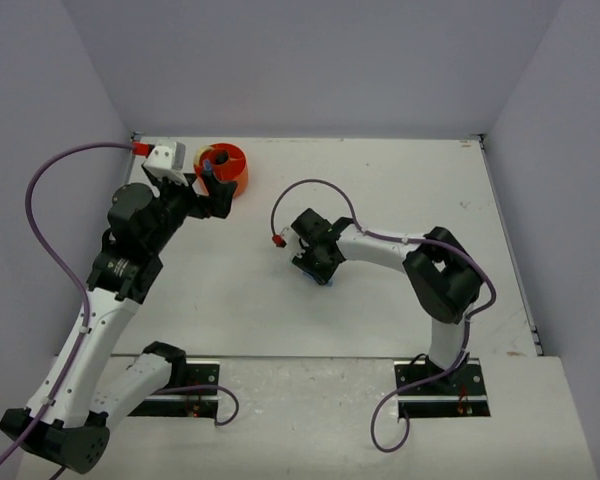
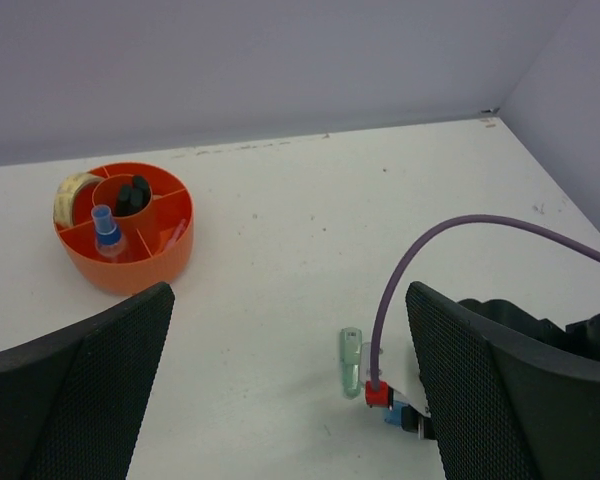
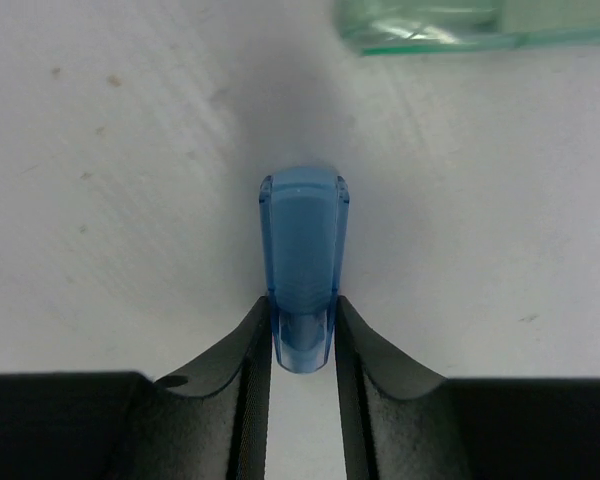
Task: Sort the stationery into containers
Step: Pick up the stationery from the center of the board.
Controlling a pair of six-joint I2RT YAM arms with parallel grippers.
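A pastel blue piece (image 3: 302, 240) lies on the white table, and my right gripper (image 3: 302, 320) is shut on its near end, both fingers touching its sides. A mint piece (image 3: 460, 25) lies just beyond it, also seen as the mint piece (image 2: 351, 362) in the left wrist view. The orange organiser (image 2: 130, 270) stands at the back left of the table, holding a blue-capped bottle (image 2: 104, 225), black highlighters (image 2: 132, 195) and a beige band (image 2: 75, 195). My left gripper (image 2: 288, 300) hangs wide open and holds nothing, beside the organiser (image 1: 242, 180) in the top view.
The right arm's purple cable (image 2: 460, 230) loops above the table, ending in a red plug (image 2: 377, 395) next to the mint piece. Grey walls close in the table at the back and on both sides.
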